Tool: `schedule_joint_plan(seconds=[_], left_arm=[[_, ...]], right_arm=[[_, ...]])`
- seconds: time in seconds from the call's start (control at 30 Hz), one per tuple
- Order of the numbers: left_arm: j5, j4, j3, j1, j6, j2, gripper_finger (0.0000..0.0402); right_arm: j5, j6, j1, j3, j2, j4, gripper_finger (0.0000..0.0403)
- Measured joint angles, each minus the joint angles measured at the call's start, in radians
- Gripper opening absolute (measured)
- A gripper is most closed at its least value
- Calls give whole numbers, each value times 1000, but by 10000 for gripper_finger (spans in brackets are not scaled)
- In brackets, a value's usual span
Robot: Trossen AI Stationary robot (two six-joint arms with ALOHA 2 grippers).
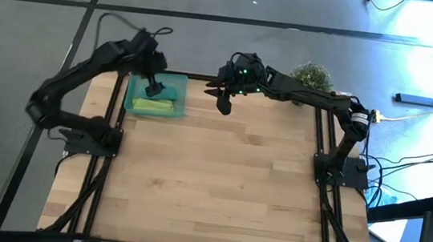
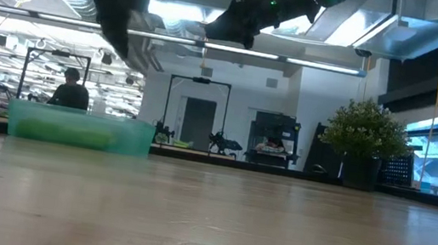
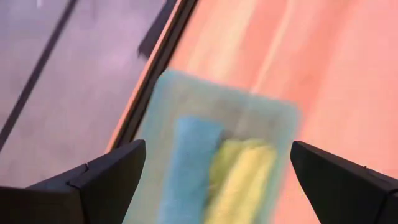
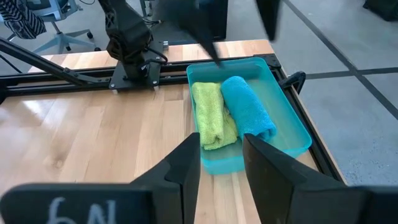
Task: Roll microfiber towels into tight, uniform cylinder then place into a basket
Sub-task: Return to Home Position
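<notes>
Taking the bench's far edge as twelve o'clock, the basket sat at about eleven, on the far left corner of the bench. Both towels lay rolled inside it, side by side and touching: the teal towel toward twelve, the lime-green towel toward six. My left fingers hung above the basket, spread wide and holding nothing. My right fingers hovered off the bench near twelve, at three o'clock from the basket, parted by a narrow gap and empty. A potted plant stood beyond the bench at one o'clock.
</notes>
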Motion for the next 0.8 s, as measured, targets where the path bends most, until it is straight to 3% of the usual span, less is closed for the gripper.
schedule_joint_plan(seconds=[0.4, 0.6, 0.8], left_arm=[[-15, 58, -162, -372, -408, -431, 395], [-41, 193, -331, -464, -518, -608, 395], [-43, 296, -449, -505, -499, -715, 395]], right_arm=[[0, 0, 0, 0, 0, 0, 122], [0, 0, 0, 0, 0, 2, 122], [0, 39, 4, 0, 0, 29, 122]])
